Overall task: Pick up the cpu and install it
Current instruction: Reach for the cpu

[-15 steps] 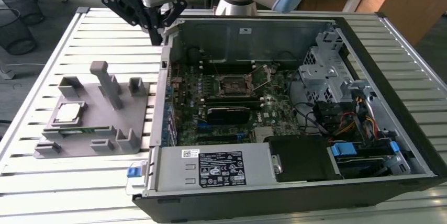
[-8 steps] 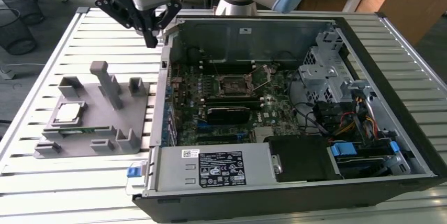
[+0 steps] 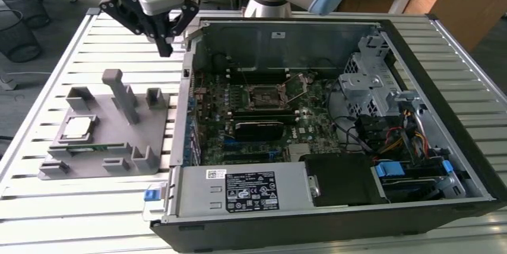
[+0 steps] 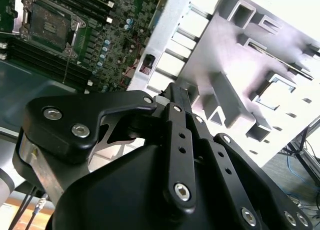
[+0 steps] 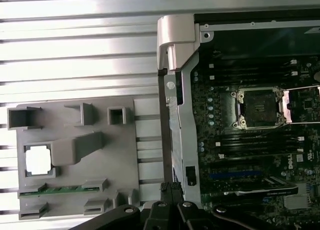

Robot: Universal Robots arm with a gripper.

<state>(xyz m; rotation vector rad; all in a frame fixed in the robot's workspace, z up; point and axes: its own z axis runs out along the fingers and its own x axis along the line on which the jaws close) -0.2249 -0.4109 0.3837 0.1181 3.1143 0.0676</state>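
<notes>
The shiny, flat, square cpu lies in a pocket of the grey plastic tray. The tray sits on the ribbed metal surface, just beside the open black case. The black fingers are pressed together and hold nothing. They hang over the surface by the case's corner, well apart from the cpu.

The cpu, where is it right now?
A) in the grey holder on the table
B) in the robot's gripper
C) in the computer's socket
A: the cpu lies in a pocket of the grey holder, apart from the gripper, and the socket is empty.
</notes>
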